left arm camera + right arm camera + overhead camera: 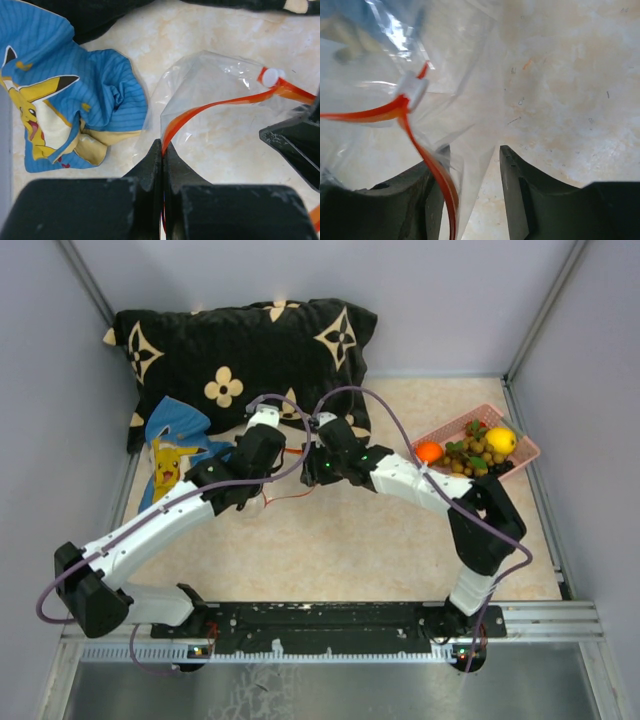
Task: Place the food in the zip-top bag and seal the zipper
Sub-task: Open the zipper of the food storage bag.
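The clear zip-top bag (pixel 210 80) hangs over the beige tabletop between the two grippers. Its orange-red zipper (pixel 220 104) runs from a white slider (pixel 271 76) down into my left gripper (pixel 163 145), which is shut on the strip. My right gripper (pixel 473 150) is open; bag film (pixel 455 75) and the zipper (pixel 427 160) hang between its jaws, against the left finger. The slider (pixel 411 87) sits just beyond its tips. The food stays at the right: a lemon (pixel 500 440), an orange (pixel 429 452) and brownish balls (pixel 468 455) in a pink basket (pixel 530 452).
A blue cartoon-print cloth (pixel 60 100) lies bunched left of the bag. A black pillow with tan flower shapes (pixel 240 350) fills the back. Both arms (pixel 262 425) (pixel 322 430) meet near the table's middle rear. Walls close in on both sides.
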